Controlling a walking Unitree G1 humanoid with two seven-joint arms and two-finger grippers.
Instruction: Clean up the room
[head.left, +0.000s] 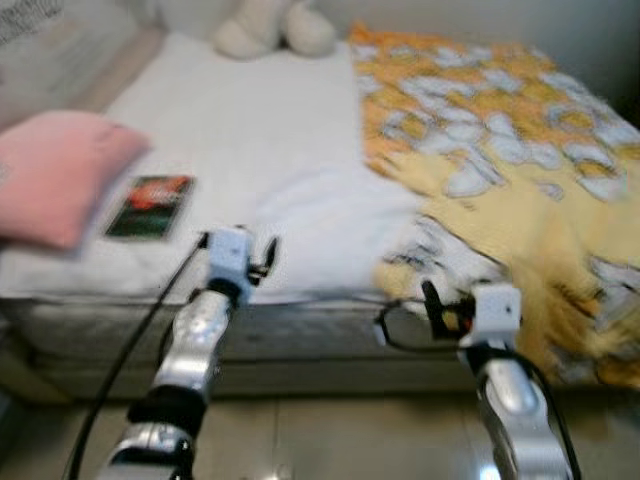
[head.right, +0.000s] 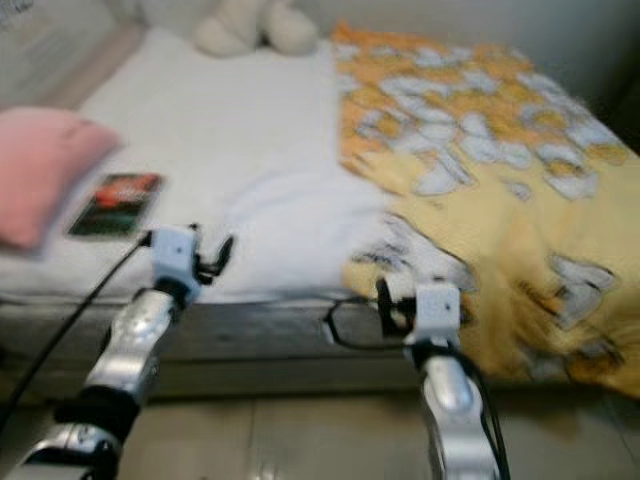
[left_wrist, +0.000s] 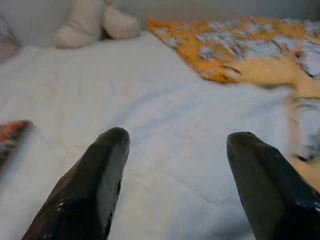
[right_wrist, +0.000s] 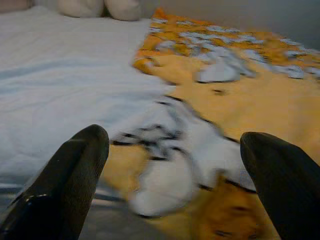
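at bed (head.left: 250, 130) edge: left gripper (left_wrist: 175, 145), right gripper (right_wrist: 175, 145) spread wide, holding nothing.

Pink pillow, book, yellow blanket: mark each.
pink pillow (head.left: 55, 170), left eye view, middle of its top face.
book (head.left: 150, 207), left eye view, centre of cover.
yellow blanket (head.left: 520, 190), left eye view, patterned middle.

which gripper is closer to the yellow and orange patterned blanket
Right. The right gripper is at the near edge of the yellow and orange patterned blanket; the left gripper is over the white sheet, farther off.
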